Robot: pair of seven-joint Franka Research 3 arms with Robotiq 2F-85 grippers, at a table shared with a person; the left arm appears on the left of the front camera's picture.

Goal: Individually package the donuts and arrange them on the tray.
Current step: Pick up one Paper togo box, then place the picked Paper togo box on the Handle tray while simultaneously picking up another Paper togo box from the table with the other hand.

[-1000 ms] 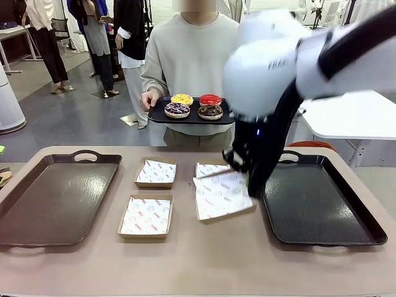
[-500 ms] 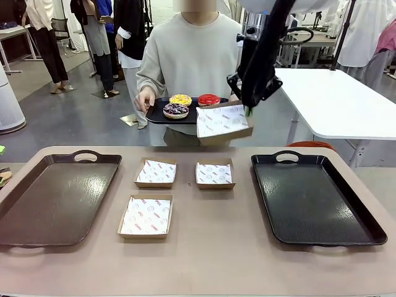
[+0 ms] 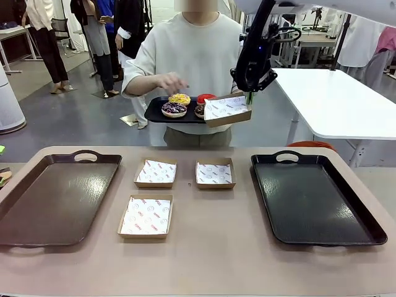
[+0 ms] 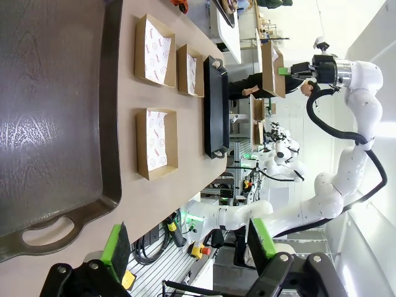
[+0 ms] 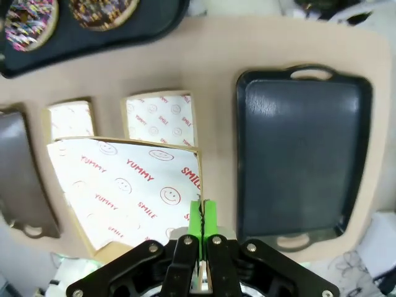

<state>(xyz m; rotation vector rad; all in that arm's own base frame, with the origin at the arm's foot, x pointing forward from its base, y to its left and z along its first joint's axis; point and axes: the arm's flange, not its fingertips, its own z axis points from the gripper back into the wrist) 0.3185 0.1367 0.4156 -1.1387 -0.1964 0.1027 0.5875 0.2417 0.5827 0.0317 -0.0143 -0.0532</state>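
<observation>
Right gripper (image 5: 201, 218) pinched tight, green pads flat on the rim of a shallow brown cardboard box (image 3: 226, 110) lined with white paper printed in red. The box is held in the air, tilted, at the near right edge of the person's glossy black serving tray (image 3: 152, 114); contact unclear. Right arm reaches up past the table's far edge, gripper pointing down.

Four ring donuts sit on the serving tray:
- yellow-iced donut (image 3: 180, 99)
- glossy red-iced donut (image 3: 207, 97)
- dark donut with pink-white drizzle (image 3: 174, 109)
- chocolate sprinkled donut (image 5: 102, 9), half hidden by the box in the front view

Person's hand (image 3: 171, 82) hovers above the yellow one, fingers bent down.

Three matching paper-lined boxes (image 3: 156, 172) lie flat on the matte beige table (image 3: 204, 260), between a dark brown handled tray (image 3: 55, 198) and a black handled tray (image 3: 312, 201), the brown one with a wood-grain texture.

Left gripper (image 4: 189, 241) is held well above table height, jaws wide apart, nothing between.
</observation>
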